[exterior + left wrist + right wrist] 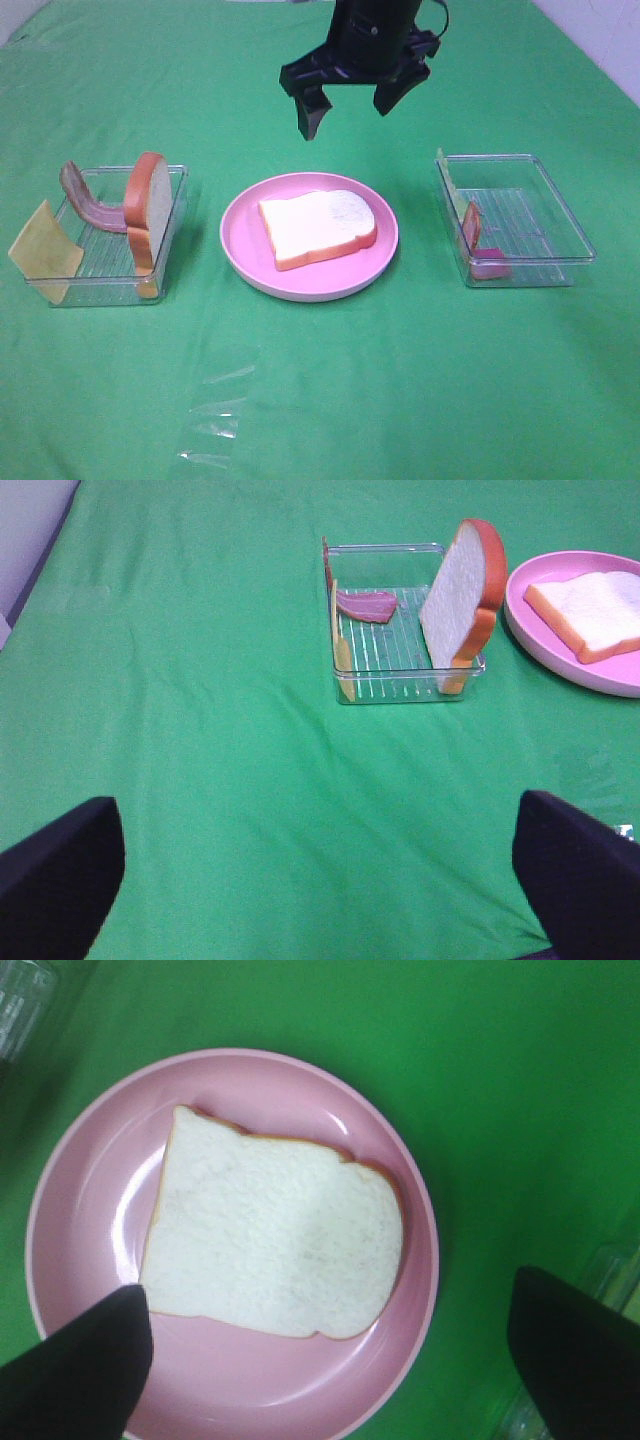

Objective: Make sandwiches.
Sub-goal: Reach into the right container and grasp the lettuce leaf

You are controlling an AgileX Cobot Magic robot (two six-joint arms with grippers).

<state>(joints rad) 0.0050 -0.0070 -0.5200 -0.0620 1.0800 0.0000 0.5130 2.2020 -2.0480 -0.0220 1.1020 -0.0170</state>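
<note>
One white bread slice [318, 228] with orange-brown crust lies flat on the round pink plate [245, 240]. My right gripper [350, 105] hangs open and empty above the plate's far side. In the right wrist view it [330, 1360] looks down on the slice [275, 1235] and plate [90, 1190]. The left clear tray [175, 215] holds an upright second bread slice [148, 210], a curved bacon strip [90, 205] and a yellow cheese square [45, 250]. My left gripper [320, 880] is open and empty, well short of that tray [400, 685]. It is out of the exterior view.
The right clear tray [560, 225] holds pale green lettuce [452, 190] against its left wall, a reddish strip [472, 228] and a pink piece [490, 265]. A crumpled clear film [215, 415] lies on the green cloth near the front.
</note>
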